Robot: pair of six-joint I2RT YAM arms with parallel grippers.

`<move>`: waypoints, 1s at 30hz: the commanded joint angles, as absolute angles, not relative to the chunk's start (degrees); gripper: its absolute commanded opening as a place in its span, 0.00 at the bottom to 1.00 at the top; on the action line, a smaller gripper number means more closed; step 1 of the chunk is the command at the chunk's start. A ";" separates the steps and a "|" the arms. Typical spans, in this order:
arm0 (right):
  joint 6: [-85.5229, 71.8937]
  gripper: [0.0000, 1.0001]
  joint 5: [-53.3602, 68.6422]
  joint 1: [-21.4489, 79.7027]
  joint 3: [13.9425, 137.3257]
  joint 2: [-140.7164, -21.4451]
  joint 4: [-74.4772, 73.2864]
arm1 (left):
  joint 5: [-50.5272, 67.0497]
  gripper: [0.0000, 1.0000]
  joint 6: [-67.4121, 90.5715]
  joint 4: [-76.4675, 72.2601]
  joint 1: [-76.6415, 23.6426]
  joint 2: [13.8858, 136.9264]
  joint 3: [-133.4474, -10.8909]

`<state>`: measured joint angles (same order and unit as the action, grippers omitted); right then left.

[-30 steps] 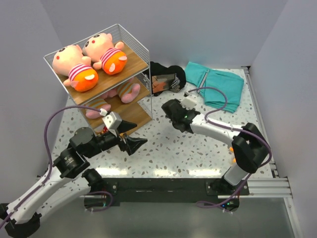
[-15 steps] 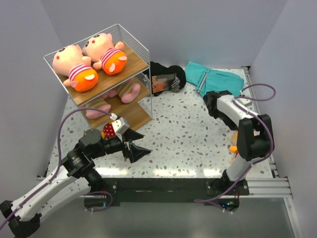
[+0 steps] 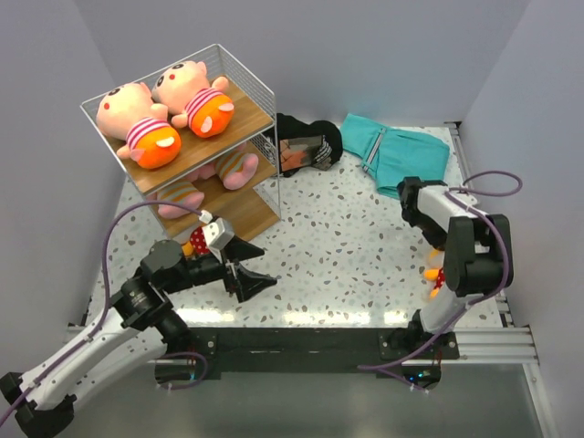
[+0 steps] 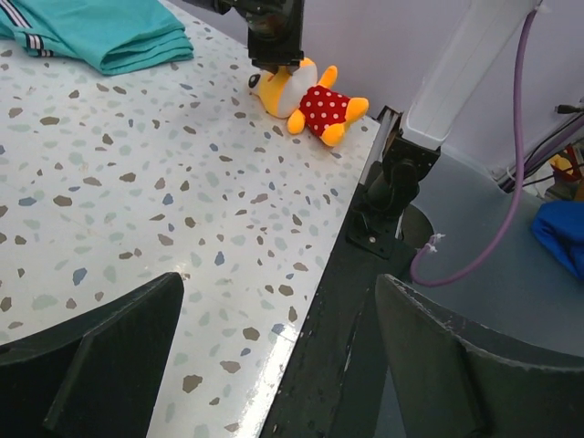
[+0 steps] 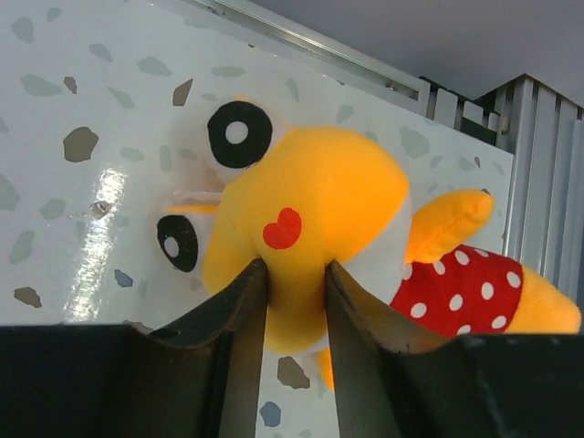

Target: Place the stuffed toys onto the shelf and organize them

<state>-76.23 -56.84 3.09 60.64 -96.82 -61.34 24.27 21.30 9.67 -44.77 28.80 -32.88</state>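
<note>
surface [image 3: 347, 255]: speckled stone-look, glossy, glare at near edge. shelf [image 3: 251, 114]: white wire mesh, matt wood boards. yellow toy [image 5: 310, 219]: soft plush cloth. right claw [image 5: 295, 267]: matt black, scuffed.

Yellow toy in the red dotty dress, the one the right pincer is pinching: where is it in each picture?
Top external: the yellow toy peeks out low on the right, mostly hidden under the right arm.
Left wrist: the yellow toy lies top middle, with the right pincer on its head.
Right wrist: the yellow toy fills the middle.
Shared landmark: the speckled table.
</note>
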 commanded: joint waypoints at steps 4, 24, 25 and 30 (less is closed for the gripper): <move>-61.37 0.00 -53.97 2.90 56.43 -87.99 -43.35 | 24.35 0.92 21.97 7.21 -45.18 26.98 -32.69; -50.09 0.00 -31.47 32.40 59.42 -82.61 -32.96 | 20.83 0.92 21.44 8.79 -45.18 23.82 -33.22; -50.62 0.00 -30.25 33.91 58.81 -82.79 -32.44 | 20.83 0.92 21.45 8.88 -45.09 23.64 -33.22; -54.74 0.00 -25.92 45.50 58.79 -87.09 -29.89 | 19.95 0.92 21.53 9.32 -45.09 22.68 -33.31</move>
